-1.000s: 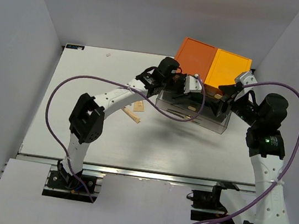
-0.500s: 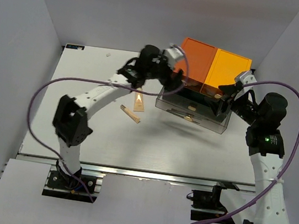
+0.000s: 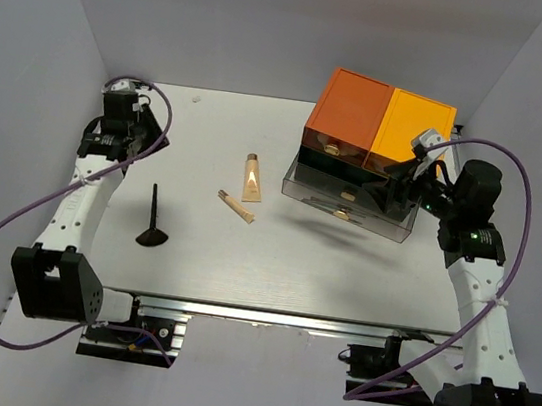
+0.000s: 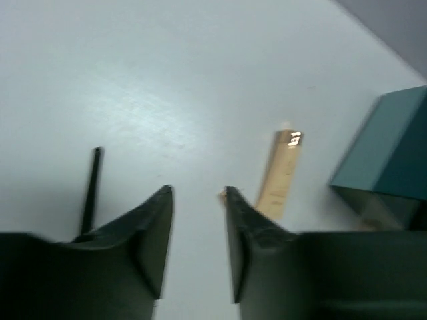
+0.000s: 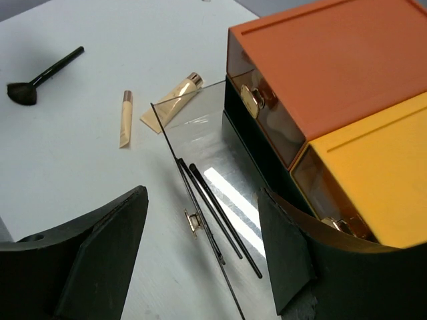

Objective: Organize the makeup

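The left end effector (image 4: pixel 197 193) is seen released and empty above the bench (image 3: pixel 192 263), at its far left side. On the bench are laid a black fan brush (image 3: pixel 152 222), a tan stick (image 3: pixel 236 206) and, just beside the stick, a beige tube (image 3: pixel 252 178). The right end effector (image 5: pixel 203 193) is spread wide and empty over the pulled-out clear drawer (image 5: pixel 193 130) of the orange box (image 5: pixel 320 60). Two thin black pencils (image 5: pixel 219 213) are held in that drawer.

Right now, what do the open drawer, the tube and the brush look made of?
Drawer: clear, glossy, likely rigid plastic; the table shows through its wall and the floor throws a glare. Tube: beige, probably soft plastic, with a shiny gold cap. Brush: smooth black handle, material unclear, dark bristle fan.
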